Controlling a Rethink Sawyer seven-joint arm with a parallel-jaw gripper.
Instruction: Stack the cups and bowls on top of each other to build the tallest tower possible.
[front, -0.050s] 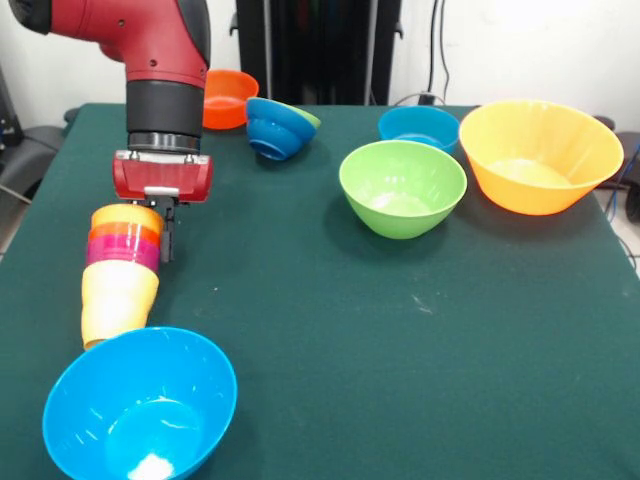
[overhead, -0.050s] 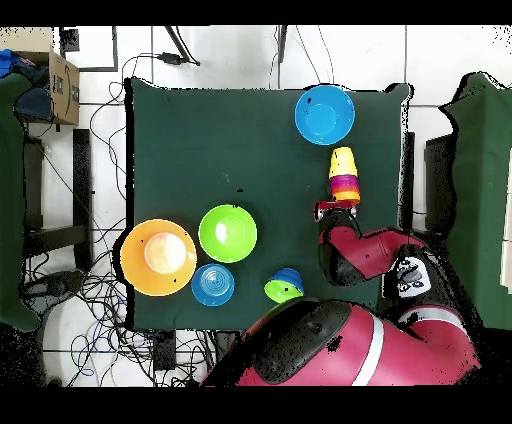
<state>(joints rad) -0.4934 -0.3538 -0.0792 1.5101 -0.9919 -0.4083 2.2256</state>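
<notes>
A tower (front, -0.050s: 120, 272) of nested cups lies tilted at the table's left side: orange-yellow, red-orange and purple cups over a yellow cup at its near end. In the overhead view the tower (overhead, -0.050s: 344, 176) points away from the arm. My gripper (front, -0.050s: 166, 228) comes down right at the tower's orange-yellow end, touching or almost touching its rim; its grip is hidden. A large light blue bowl (front, -0.050s: 140, 405) sits upright just in front of the yellow cup. Green bowl (front, -0.050s: 402, 187), big orange-yellow bowl (front, -0.050s: 540, 155) and small blue bowl (front, -0.050s: 418, 127) stand at the right.
A dark blue bowl (front, -0.050s: 278, 128) with a green one nested in it lies tipped at the back, next to an orange-red bowl (front, -0.050s: 228, 98). From above, the green bowl (overhead, -0.050s: 228, 233) and orange-yellow bowl (overhead, -0.050s: 159, 257) sit left of the arm (overhead, -0.050s: 360, 255).
</notes>
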